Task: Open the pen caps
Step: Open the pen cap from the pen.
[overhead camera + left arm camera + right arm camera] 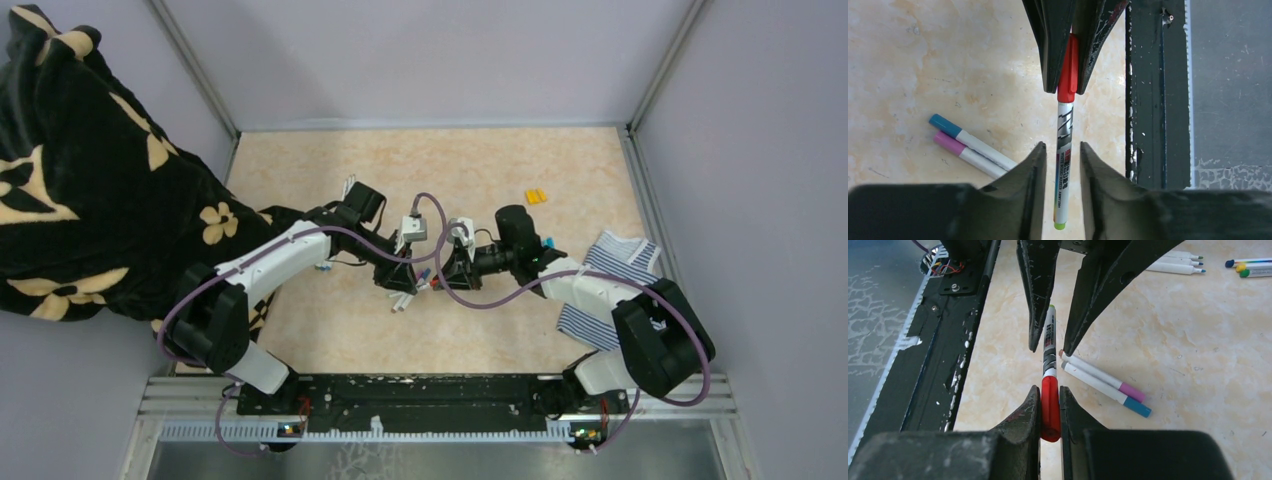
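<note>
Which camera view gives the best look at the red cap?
The right wrist view: the red cap is close and large, clamped in the right gripper. The left wrist view shows it partly hidden by that gripper. In the top view it is only a small red spot.

Beige marbled table (450,160), loose pens (977,144), yellow caps (537,196), striped cloth (620,255)

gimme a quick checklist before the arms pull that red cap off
1. Right gripper clamped on the red cap: ok.
2. Left gripper clamped on the white barrel: not ok, gaps show on either side.
3. Red cap seated on the barrel, not yet off: ok.
4. Pen lined up straight between both grippers: ok.
5. Blue-capped pen and pink-capped pen on the table clear of the fingers: ok.
</note>
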You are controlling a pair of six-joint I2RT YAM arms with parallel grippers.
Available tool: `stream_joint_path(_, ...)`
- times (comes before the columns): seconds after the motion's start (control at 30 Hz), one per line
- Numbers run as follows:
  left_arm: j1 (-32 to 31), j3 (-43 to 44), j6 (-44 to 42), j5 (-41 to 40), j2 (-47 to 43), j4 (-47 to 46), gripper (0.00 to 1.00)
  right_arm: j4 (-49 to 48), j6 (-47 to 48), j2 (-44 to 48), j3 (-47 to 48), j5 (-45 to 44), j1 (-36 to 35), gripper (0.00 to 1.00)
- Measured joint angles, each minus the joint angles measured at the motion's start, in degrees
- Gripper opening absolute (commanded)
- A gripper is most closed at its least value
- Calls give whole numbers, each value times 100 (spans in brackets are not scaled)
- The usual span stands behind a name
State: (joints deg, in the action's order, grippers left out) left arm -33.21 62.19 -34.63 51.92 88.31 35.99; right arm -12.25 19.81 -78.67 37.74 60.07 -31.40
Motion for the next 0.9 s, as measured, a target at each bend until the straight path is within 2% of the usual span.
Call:
stream_joint_path(0.1, 0, 0, 0, -7, 0, 2, 52, 63, 9, 0, 59, 2, 0, 0)
stream_joint_path(0.27, 0, -11, -20, -7, 0, 2, 53, 74, -70, 0, 107, 39, 13, 0)
stream_joint_path(0.4, 0, -35, -22, -7, 0, 2, 38, 68, -195, 0, 107, 98, 79, 0)
stream_joint_path(0.63, 0, -44, -52, 7, -2, 2, 0, -9, -343, -28, 107, 133, 131, 0)
stream_joint_path(0.9, -13, -153, -7, -138, -94, -201, 0, -31, -511, -109, 136, 151, 203, 0)
